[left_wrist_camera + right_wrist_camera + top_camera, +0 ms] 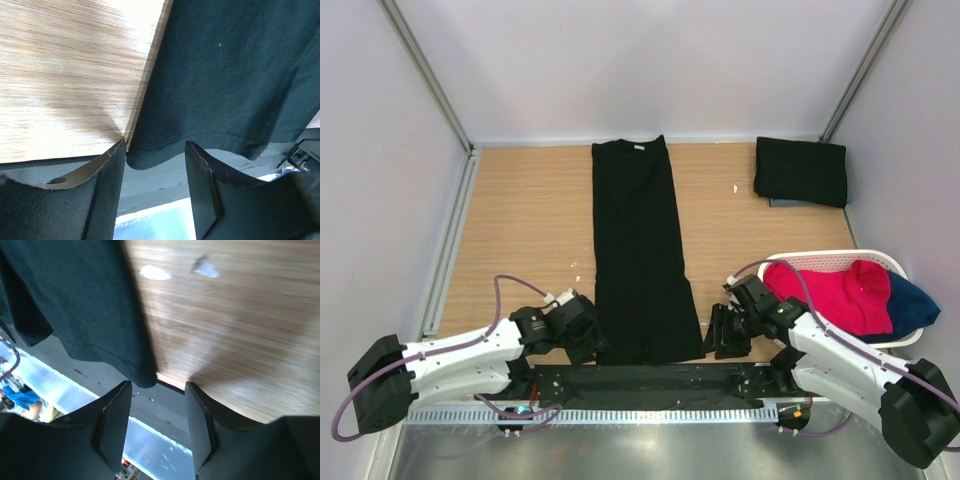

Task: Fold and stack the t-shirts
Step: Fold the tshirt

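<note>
Soft, light t-shirt point(638, 250) is lying in a long strip; left gripper point(155, 145) and right gripper point(158, 384) are hovering unclenched at its near hem corners, judged best holds.

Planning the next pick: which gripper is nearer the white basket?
Right. The right gripper sits just left of the basket, at the near right corner of the long shirt; the left gripper is across that shirt, at its near left corner.

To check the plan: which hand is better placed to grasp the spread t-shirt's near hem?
Probably left: the left hand straddles the t-shirt hem; the right hand faces mostly wooden table.
</note>
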